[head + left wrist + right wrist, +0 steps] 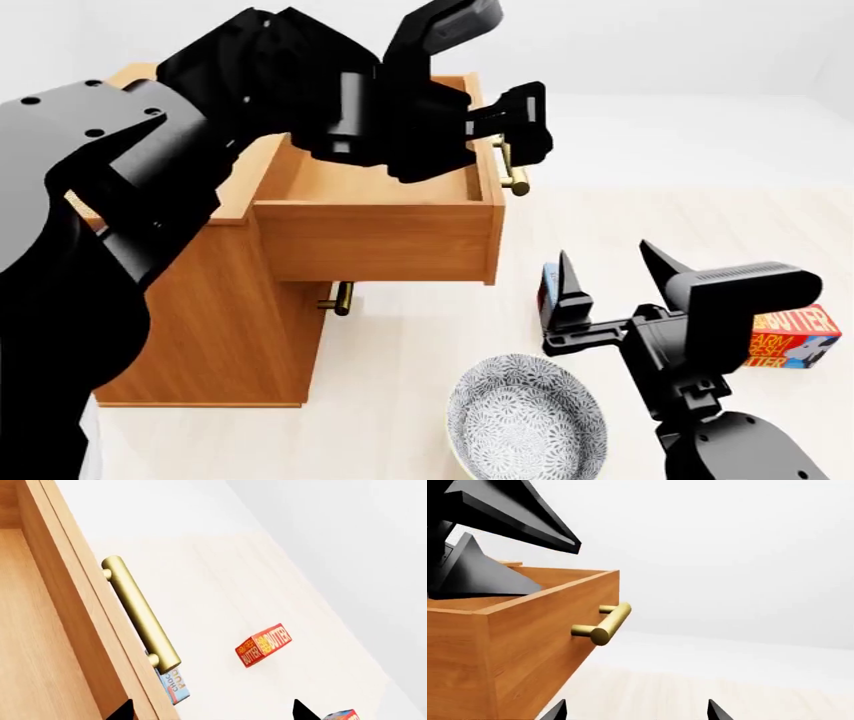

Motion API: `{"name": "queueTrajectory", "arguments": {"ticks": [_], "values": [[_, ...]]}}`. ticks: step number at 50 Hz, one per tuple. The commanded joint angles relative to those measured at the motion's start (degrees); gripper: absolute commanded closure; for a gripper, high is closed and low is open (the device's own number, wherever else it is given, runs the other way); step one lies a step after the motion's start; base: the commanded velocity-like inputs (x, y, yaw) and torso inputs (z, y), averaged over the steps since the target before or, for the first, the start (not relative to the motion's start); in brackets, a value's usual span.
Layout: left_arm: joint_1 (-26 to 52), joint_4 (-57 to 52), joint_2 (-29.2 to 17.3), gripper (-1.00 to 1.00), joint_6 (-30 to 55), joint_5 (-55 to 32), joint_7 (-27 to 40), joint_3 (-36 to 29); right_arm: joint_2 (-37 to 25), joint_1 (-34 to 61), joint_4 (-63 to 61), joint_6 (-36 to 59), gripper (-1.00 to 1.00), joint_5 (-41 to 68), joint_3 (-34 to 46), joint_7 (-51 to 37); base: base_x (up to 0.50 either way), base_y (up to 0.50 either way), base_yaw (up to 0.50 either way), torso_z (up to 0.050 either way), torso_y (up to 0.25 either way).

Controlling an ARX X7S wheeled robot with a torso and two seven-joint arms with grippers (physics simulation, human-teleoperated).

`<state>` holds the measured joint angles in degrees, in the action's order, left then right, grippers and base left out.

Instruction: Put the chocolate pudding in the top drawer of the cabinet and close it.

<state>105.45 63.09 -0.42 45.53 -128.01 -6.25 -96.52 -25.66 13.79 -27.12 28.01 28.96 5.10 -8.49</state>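
Two arms show in the head view. The left gripper (514, 125) hangs at upper centre, over the front rim of the top drawer (380, 240), which stands pulled well out of the cabinet (220, 330). Its jaws look parted and hold nothing. The drawer's brass handle (511, 165) runs along the front just below and behind that gripper; the lower drawer's small handle (336, 297) peeks out under the open drawer.

The right gripper (607, 285) sits at centre right of the head view, jaws spread wide and released, with nothing between them. The pudding (547, 290) stands on the floor just behind its left finger, only a blue and red sliver showing at that finger's edge; whether they touch cannot be told. A butter box (794, 338) lies at the right edge, partly hidden by the right arm. A patterned bowl (527, 420) rests at lower centre, near the cabinet's front corner.

In the left wrist view the drawer's bare wooden inside (33, 645) fills the left side, the handle (140, 612) slants through the middle, and the pudding (175, 686) shows below the handle's end, outside the drawer. One butter box (263, 645) lies at centre right and another box (341, 715) is cut off at the lower edge.

The right wrist view shows the drawer (540, 645) at left with its handle (604, 625) at centre.
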Motion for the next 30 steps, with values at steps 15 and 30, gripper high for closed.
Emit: {"name": "queueTrajectory", "arguments": {"ticks": [15,30], "values": [[0.21,-1.85,0.41,-1.00,-1.33,-4.06,-2.78,2.80,0.14,0.41,2.49,-1.55,-1.00,0.70,-0.29,1.02,0.00,0.00,0.00,0.000,0.001],[1.46,1.23,0.41,-1.00,-2.06,0.60,4.37,1.94,0.13,0.41,3.43,-2.40,-1.00,0.86,-0.40,1.36,0.00,0.00,0.00,0.000,0.000]]}}
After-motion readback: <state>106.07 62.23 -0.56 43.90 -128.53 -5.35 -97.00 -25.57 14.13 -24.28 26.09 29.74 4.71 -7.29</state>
